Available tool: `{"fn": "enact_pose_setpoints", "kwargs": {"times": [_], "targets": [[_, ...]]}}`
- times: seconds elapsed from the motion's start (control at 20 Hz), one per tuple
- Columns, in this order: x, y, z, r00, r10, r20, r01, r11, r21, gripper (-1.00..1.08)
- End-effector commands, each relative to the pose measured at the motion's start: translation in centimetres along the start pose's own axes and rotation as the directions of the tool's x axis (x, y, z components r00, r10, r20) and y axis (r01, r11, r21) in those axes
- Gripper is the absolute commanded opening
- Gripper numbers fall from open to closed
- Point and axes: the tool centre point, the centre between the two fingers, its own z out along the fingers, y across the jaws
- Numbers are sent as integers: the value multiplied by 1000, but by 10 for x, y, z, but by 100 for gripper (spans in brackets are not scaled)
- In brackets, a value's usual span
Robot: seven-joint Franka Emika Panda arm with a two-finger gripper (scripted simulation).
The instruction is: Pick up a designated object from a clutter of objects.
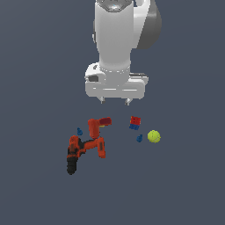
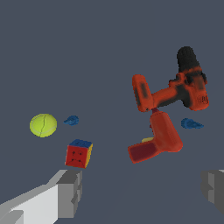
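Claw: our claw point(image 1: 115, 101) hangs above the clutter with its jaws spread wide and nothing between them; in the wrist view the two fingers point(image 2: 70, 192) stand far apart at the frame's edge

Block: the red-and-blue block point(image 1: 135, 123) sits on the dark tabletop point(image 1: 39, 189), whose edges and corners we cannot see in either view, so we place it by its neighbours

Neighbours: a tiny blue piece point(image 1: 139, 138) lies just beside the block, and the yellow ball point(image 1: 154, 136) near it, further toward the exterior view's right

Drills: the red drill point(image 1: 97, 125) and the orange-and-black drill point(image 1: 83, 151) lie on the exterior view's left of the block, apart from it

Key relation: the block lies below the claw and off toward the exterior view's right; in the wrist view it sits close to one finger, not midway

Next move: we judge the claw must shift sideways toward the block to centre it before descending

Risk: the nearby blue piece could get nudged, we think
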Motion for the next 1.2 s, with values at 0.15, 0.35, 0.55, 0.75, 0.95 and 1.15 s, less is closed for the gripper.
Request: {"fn": "enact_pose_setpoints", "kwargs": {"times": [0.15, 0.35, 0.55, 0.75, 0.95, 1.15], "targets": [[-4, -28, 47, 999, 40, -4, -40, 999, -6, 100], [-13, -51, 86, 997, 74, -8, -74, 997, -11, 100], [-27, -73, 123, 994, 108, -14, -108, 994, -14, 100], [-42, -90, 155, 991, 136, -18, -136, 991, -16, 100], [-55, -102, 178, 987, 158, -22, -158, 987, -16, 100], [-65, -110, 193, 985, 172, -24, -173, 985, -16, 100]]}}
